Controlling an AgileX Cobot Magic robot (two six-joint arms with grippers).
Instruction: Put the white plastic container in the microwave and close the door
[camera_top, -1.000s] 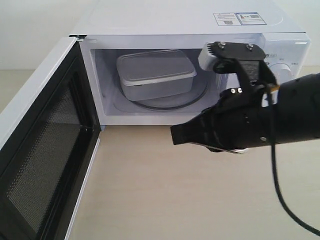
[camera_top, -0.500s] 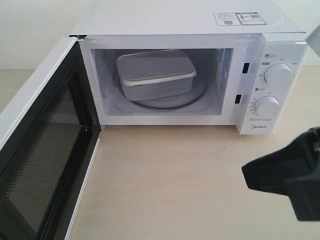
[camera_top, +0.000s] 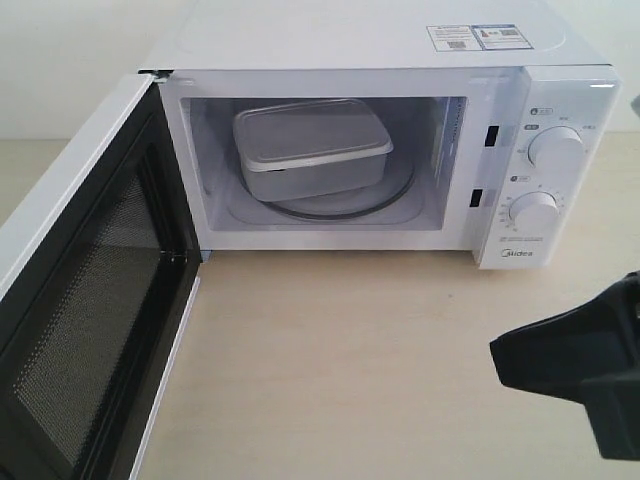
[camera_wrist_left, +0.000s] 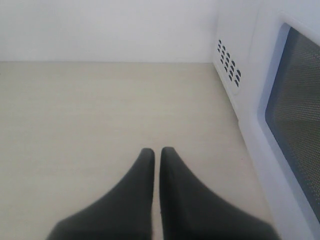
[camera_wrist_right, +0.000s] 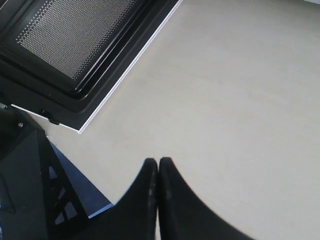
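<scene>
The white plastic container sits with its lid on, on the glass turntable inside the microwave. The door stands swung wide open to the left, its black mesh inner face showing. My right gripper hangs high over the table at the front right, well clear of the cavity. In the right wrist view it is shut and empty, with the door's mesh face beyond it. My left gripper is shut on nothing, beside the door's outer face. The exterior view does not show it.
Two round dials sit on the microwave's right panel. Light wooden table stretches in front of the cavity. The right wrist view shows the table's edge with a black frame and blue floor below. Vent slots mark the microwave's side.
My right arm has drawn back from in front of the microwave's opening to the lower right, uncovering the control panel. Over the last half second it has barely moved. The container has stayed put.
</scene>
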